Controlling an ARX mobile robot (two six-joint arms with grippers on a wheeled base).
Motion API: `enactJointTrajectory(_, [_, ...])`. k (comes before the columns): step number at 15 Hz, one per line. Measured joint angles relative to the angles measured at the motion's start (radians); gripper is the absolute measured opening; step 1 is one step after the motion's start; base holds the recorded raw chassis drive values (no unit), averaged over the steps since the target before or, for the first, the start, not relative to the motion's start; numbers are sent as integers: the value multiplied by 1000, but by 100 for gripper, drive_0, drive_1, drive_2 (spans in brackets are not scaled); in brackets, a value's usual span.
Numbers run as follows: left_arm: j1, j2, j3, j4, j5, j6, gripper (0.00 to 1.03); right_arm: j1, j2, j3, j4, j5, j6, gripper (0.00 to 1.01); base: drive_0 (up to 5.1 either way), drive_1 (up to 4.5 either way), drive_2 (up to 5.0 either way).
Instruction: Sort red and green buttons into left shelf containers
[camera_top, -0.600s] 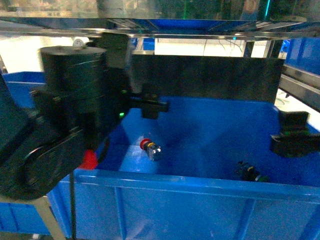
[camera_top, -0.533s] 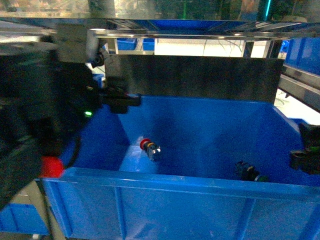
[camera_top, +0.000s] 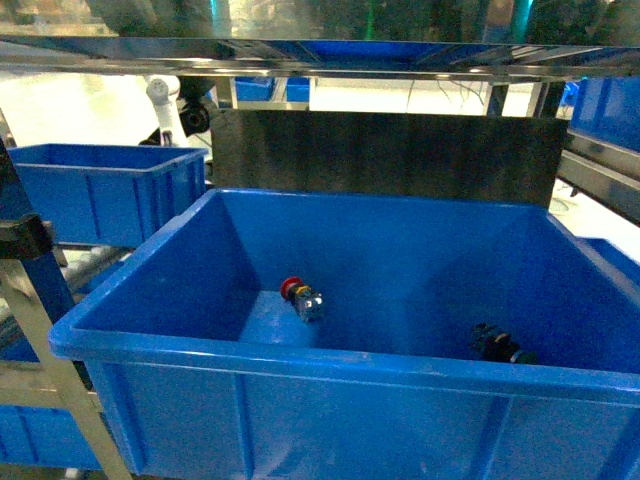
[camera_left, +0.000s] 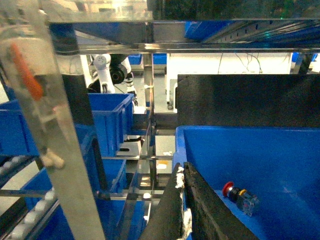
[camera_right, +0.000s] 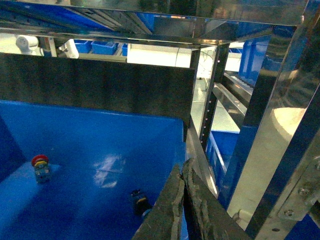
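Observation:
The red button (camera_top: 299, 297) lies on its side on the floor of the big blue tub (camera_top: 300, 362) in front of me, left of middle. The small dark button (camera_top: 500, 345) lies near the tub's front right. Neither gripper shows in the head view. In the left wrist view my left gripper (camera_left: 181, 171) is shut and empty, above the tub's left wall, with the red button (camera_left: 240, 196) to its right. My right gripper (camera_right: 182, 168) is shut and empty by the tub's right wall, with the dark button (camera_right: 139, 200) just left of it and the red button (camera_right: 40, 167) far left. A left shelf container (camera_top: 100, 188) stands at the left.
A dark panel (camera_top: 385, 155) stands behind the big tub, under a metal shelf (camera_top: 320, 55). A slanted metal post (camera_left: 50, 130) is close at the left, with roller rails and more blue tubs (camera_left: 107, 120) behind it. Shelf uprights (camera_right: 265, 125) stand to the right.
The left arm, which filled the left of the head view, has pulled away to the left and is almost out of sight. The right gripper has left that view on the right. The buttons have not moved.

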Motion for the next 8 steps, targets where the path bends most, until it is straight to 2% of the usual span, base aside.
enactJointTrajectory(1, [12,-57,-43,-24,19,0,2,-32,-63,-26,-48,-44,0,2,0,0,0])
enactJointTrajectory(2, [20,-98,-72,-47,31,0,2,-68,-112,-40,-86,-61,0,2,0,0,0])
enactJointTrajectory(3, [29,-140,-95,-68,40,0,2,-81,-155,-48,-124,-59,1,2,0,0,0])
enactJointTrajectory(4, [39,-203,-112,-122,49,0,2,-83,-268,-48,-248,-66,2,2,0,0,0])
enactJointTrajectory(5, [50,-320,-126,-220,64,0,2,-78,-374,-49,-314,-70,2,2,0,0,0])
enactJointTrajectory(6, [61,-404,-145,-255,70,0,2,-77,-434,-57,-360,-70,2,2,0,0,0])
enactJointTrajectory(7, [106,-468,-168,-303,122,-1,2,-77,-491,-74,-417,-70,2,2,0,0,0])
enactJointTrajectory(8, [134,-509,-187,-344,140,0,2,-77,-536,-85,-457,-70,2,2,0,0,0])
